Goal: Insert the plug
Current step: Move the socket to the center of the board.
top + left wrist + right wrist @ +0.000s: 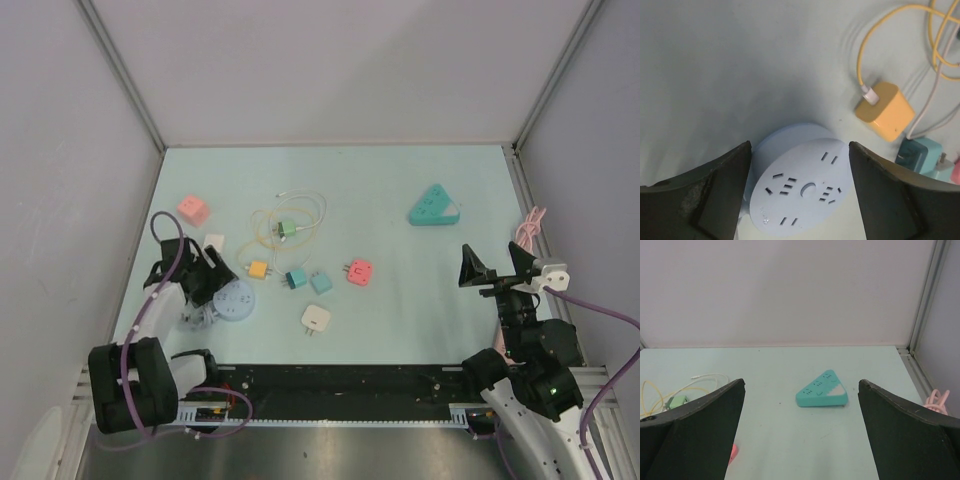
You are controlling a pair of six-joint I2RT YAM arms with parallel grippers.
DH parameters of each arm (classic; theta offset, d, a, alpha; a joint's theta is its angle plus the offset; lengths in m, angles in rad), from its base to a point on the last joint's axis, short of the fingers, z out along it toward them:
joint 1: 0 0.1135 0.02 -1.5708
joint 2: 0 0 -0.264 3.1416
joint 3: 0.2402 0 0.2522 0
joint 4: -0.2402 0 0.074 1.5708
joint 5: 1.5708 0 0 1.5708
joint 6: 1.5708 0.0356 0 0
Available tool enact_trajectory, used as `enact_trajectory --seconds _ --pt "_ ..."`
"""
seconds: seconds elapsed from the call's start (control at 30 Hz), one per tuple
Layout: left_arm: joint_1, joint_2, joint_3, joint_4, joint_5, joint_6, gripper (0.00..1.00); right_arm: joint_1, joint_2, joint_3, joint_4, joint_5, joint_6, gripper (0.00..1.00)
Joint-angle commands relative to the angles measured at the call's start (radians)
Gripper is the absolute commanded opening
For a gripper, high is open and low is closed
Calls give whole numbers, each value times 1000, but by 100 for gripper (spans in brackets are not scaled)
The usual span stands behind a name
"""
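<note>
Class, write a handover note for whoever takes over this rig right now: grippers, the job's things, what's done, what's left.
Left gripper: open, jaws either side of the round socket.
Right gripper: open, empty, at the right.
Yellow plug, pink plug and white plug lie loose near the socket.
Done: nothing inserted; the socket's slots are bare.
Left: pick a plug and push it in.

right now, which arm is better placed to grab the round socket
Left. The left gripper is open astride the round socket; the right gripper is open far off to the right, away from it.
</note>
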Motion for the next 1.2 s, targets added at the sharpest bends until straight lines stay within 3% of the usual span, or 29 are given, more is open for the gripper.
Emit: enact_trajectory --seconds 0.0,0.13,0.47,0.6,0.7,0.73,0.83,1.17 --pt "-8 -3 -56 50 172 -83 80 12 -11 17 23 23 0 100" --pt "-57 -40 -89 99 199 -171 75 13 -12 19 23 26 0 100" --pt "-321 -126 -119 210 126 -468 73 13 -12 19 20 36 -7 100" --pt "-381 -119 -88 227 105 -492 75 15 -12 19 18 31 -10 100" --pt "-400 -145 30 57 -40 -389 78 13 -12 19 15 30 -10 100" --pt "-410 -160 62 -70 -184 -367 79 15 -12 19 13 30 -10 100" --pt "-470 -253 141 -286 -364 -387 86 15 -12 19 16 28 -9 100" --pt "-732 -353 18 -600 -551 -821 96 13 -11 17 12 27 -10 100"
